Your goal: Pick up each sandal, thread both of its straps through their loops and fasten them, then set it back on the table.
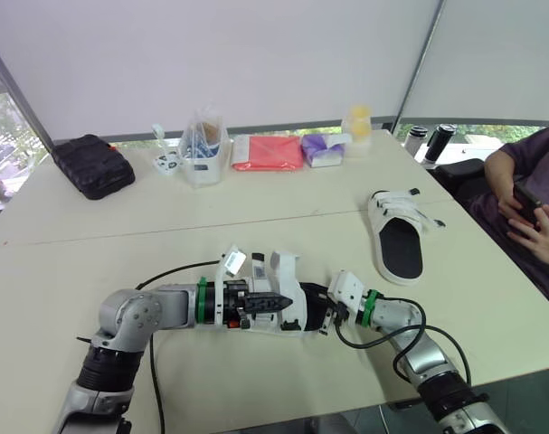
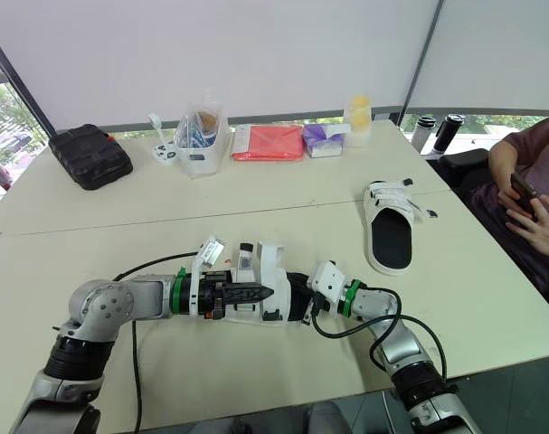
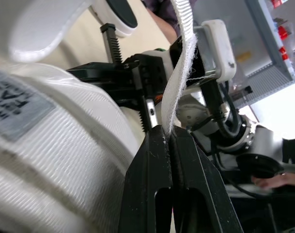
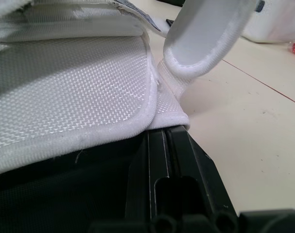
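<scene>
My left gripper (image 1: 276, 305) is pinched together on a strap (image 3: 182, 77) of the sandal (image 1: 288, 280), which lies lengthwise between my arms, with my right gripper (image 1: 331, 314) clamped on its far end. It sits low over the table (image 1: 256, 217) near the front edge. There's room around it, and the second sandal (image 1: 399, 237) lies well apart to my right.

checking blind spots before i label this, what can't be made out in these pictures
The held sandal, eye views: the left gripper and right gripper cover it, so whether it is threaded is hidden.
The strap in the left fingers, left wrist view: its end runs out of the picture.
The second sandal, eye views: too small to tell if its straps are fastened.
The person, eye views: cut off by the right edge.
</scene>
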Robot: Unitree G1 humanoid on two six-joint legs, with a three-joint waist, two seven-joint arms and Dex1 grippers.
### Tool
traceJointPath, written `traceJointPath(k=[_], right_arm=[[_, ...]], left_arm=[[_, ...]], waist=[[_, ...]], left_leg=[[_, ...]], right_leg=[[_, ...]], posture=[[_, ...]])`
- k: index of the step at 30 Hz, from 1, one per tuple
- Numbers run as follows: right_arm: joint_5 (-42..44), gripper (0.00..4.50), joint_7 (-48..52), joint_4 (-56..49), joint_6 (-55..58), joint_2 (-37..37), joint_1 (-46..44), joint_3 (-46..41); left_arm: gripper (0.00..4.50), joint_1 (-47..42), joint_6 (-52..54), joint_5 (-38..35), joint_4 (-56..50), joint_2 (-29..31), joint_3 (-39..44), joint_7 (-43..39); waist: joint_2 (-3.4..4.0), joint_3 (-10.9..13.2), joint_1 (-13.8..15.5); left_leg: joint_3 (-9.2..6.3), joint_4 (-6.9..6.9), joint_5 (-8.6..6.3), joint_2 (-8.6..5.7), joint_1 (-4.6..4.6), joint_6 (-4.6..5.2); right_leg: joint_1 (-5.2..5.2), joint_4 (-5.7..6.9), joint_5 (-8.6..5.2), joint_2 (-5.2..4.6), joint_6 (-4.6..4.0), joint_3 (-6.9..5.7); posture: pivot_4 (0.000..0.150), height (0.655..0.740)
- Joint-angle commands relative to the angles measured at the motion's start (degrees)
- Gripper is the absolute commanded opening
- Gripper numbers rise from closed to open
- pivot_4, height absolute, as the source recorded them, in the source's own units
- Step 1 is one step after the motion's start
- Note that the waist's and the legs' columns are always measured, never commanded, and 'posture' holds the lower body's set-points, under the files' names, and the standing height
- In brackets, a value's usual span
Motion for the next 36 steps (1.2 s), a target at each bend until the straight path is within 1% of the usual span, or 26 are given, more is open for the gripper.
traceJointPath(k=[1, 7, 14, 30, 36], right_arm=[[-5.0, 0.0, 1.66, 7.49, 6.03, -0.7, 5.89, 5.15], [-5.04, 0.0, 1.59, 7.4, 6.12, -0.66, 5.94, 5.19], [-4.98, 0.0, 1.74, 7.25, 6.23, -1.0, 6.11, 5.07], [-4.95, 0.0, 1.68, 7.25, 6.38, -0.95, 6.19, 5.07], [-4.87, 0.0, 1.65, 6.95, 6.6, -0.89, 6.35, 5.11]], left_arm=[[0.05, 0.26, -2.53, 2.59, -1.04, 1.01, -2.16, -2.36], [0.05, -0.11, -7.5, 6.51, -0.51, 2.9, -4.96, -7.54], [0.05, -0.22, -9.45, 8.59, 0.7, 3.07, -5.51, -9.21], [0.05, -0.49, -10.61, 10.71, 2.41, 2.18, -5.56, -9.53], [0.05, -0.59, -10.95, 11.37, 2.83, 0.68, -5.02, -8.22]], waist=[[0.02, -0.01, 0.01], [0.03, -0.02, 0.01], [0.06, -0.04, 0.01], [0.08, -0.06, 0.0], [0.09, -0.23, 0.01]], left_leg=[[0.0, 0.0, 0.0, 0.0, 0.0, 0.0], [0.0, 0.0, -0.06, 0.0, 0.0, 0.11], [0.0, 0.0, -0.07, 0.0, 0.0, 0.13], [0.0, 0.0, -0.08, 0.0, 0.0, 0.15], [0.0, 0.0, -0.08, 0.0, 0.0, 0.15]], right_leg=[[0.0, 0.0, 0.0, 0.0, 0.0, 0.0], [0.0, 0.0, -0.01, 0.0, -0.01, 0.0], [0.0, 0.0, -0.01, 0.0, -0.01, 0.0], [0.0, 0.0, -0.01, 0.0, -0.01, 0.0], [0.0, 0.0, -0.01, 0.0, -0.01, 0.0]], posture=[[0.15, 0.74], [0.15, 0.74], [0.15, 0.74], [0.15, 0.74], [0.15, 0.74]])
